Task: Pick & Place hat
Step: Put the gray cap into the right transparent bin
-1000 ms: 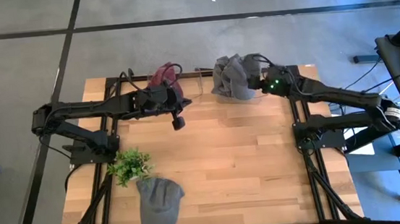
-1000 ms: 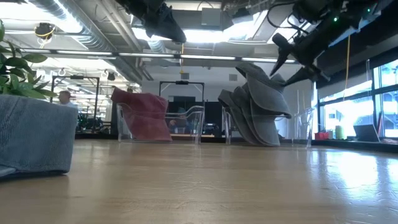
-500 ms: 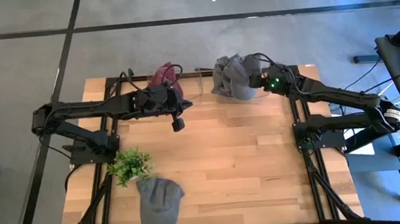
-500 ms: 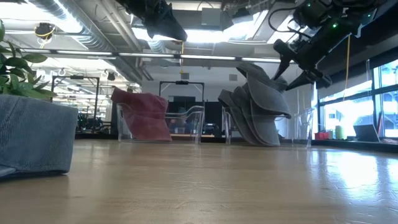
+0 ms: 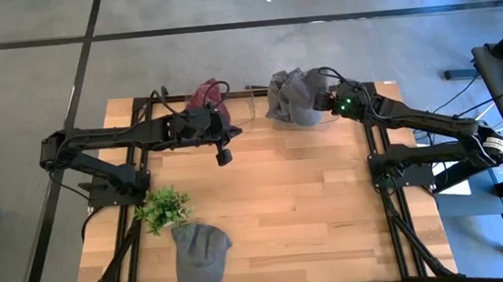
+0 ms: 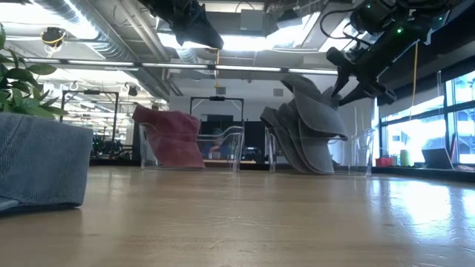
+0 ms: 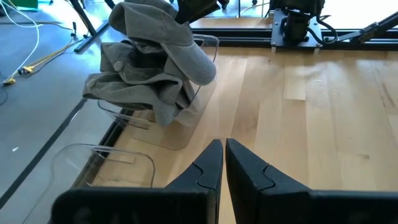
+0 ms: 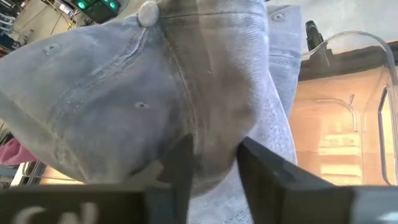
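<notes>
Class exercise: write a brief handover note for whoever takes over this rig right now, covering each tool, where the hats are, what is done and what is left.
Right tool: open, at the top hat of the grey hat stack in the clear holder; no grip yet.
Left tool: shut, empty, raised above the table near the red hat.
Loose grey hat: on the table's near edge, beside the plant.
Done: approach. Left: grip, lift, place.

You can't see from above whether the right gripper touches the grey hats; its wrist view is filled by grey cloth. In the low view the left arm is cut off at twelve o'clock, and the near hat is cropped at nine o'clock.
</notes>
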